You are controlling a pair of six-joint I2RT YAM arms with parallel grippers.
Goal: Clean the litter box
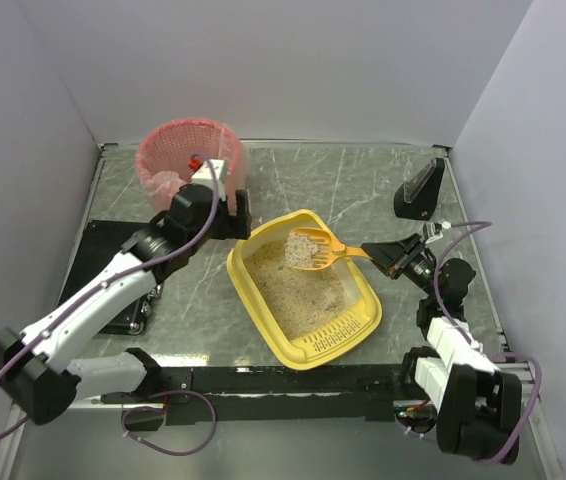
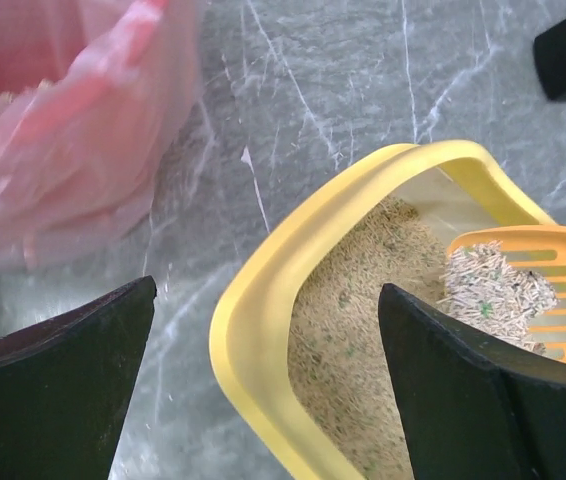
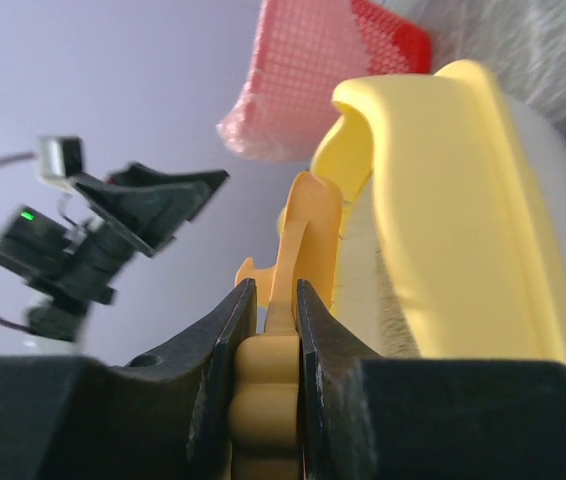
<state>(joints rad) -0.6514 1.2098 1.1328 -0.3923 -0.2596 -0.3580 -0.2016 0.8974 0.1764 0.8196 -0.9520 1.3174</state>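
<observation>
The yellow litter box (image 1: 248, 283) lies at the table's middle with beige litter in it and its slotted lip at the near end. It also shows in the left wrist view (image 2: 263, 290) and the right wrist view (image 3: 463, 200). My right gripper (image 1: 385, 256) is shut on the handle of the orange slotted scoop (image 1: 313, 250), which holds a clump of litter above the box's far end. In the right wrist view the gripper (image 3: 275, 300) clamps the scoop (image 3: 308, 230). My left gripper (image 1: 231, 212) is open; in its view the gripper (image 2: 263, 390) straddles the box's far-left rim.
A pink-lined round basket (image 1: 188, 155) stands at the back left, close behind my left gripper, and shows in the left wrist view (image 2: 73, 130). A black wedge-shaped block (image 1: 420, 190) stands at the back right. A black mat (image 1: 98, 250) lies at the left. Grey walls enclose the table.
</observation>
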